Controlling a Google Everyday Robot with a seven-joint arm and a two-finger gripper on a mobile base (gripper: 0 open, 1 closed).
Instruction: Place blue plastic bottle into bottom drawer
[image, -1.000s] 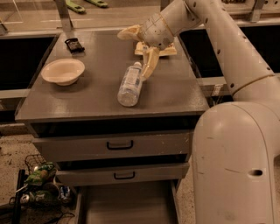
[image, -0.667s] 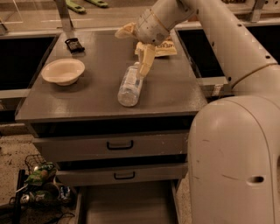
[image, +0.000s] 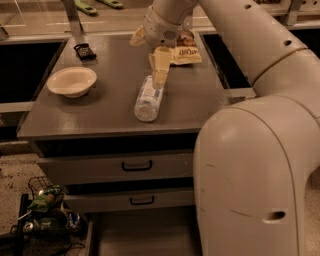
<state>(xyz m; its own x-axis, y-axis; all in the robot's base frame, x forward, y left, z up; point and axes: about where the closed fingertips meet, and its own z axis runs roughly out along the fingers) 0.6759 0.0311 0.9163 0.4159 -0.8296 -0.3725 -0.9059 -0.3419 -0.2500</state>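
Overall: you are looking at a dim scene with a warm brown cast.
Brightest: the big cream robot arm shell (image: 250, 170) at 4 o'clock catches the most light.
Gripper: the cream two-finger gripper (image: 160, 70), toward 12 o'clock over the clear ribbed plastic bottle (image: 148, 100), is evenly lit.
Glare: only a pale glint on the bottle's near end.
Shadows: you see a dark band under the grey cabinet top (image: 100, 112).
Darkest: the black opening at 10 o'clock sits in shade.
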